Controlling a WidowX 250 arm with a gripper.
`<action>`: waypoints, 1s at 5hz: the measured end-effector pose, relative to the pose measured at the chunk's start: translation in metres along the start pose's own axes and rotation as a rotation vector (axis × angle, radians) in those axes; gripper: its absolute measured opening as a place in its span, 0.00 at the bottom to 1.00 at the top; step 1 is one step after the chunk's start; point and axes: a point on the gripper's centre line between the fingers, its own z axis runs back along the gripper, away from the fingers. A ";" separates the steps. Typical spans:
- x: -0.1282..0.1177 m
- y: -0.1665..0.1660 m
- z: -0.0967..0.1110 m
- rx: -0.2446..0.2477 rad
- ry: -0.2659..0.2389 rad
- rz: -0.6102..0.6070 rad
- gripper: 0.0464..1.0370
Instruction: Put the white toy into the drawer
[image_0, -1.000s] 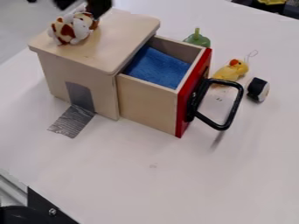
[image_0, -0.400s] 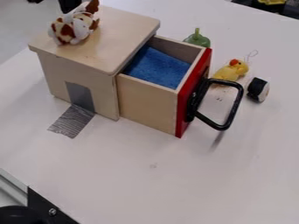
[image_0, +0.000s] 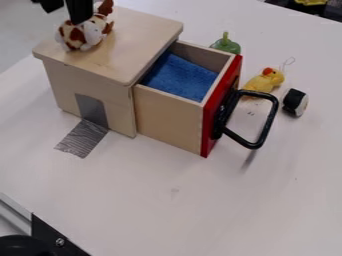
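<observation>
White-and-brown plush toy (image_0: 75, 36) on pale wooden box (image_0: 137, 37), upper left; black two-finger gripper (image_0: 66, 15) near, fingers parted, empty.

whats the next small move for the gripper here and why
Probably ease the gripper toward the white-and-brown plush toy until it sits between the open fingers: one finger overlaps the toy in view while the other hangs off past its upper left, and the drawer stands open.

Bright, diffuse light leaves a soft shadow (image_0: 249, 159) below the drawer handle (image_0: 268, 124).
</observation>
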 end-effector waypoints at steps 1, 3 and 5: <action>0.004 0.002 -0.027 -0.031 0.040 -0.002 0.96; 0.004 -0.001 -0.046 -0.037 0.067 0.021 0.63; 0.007 -0.022 -0.026 -0.036 0.059 0.132 0.39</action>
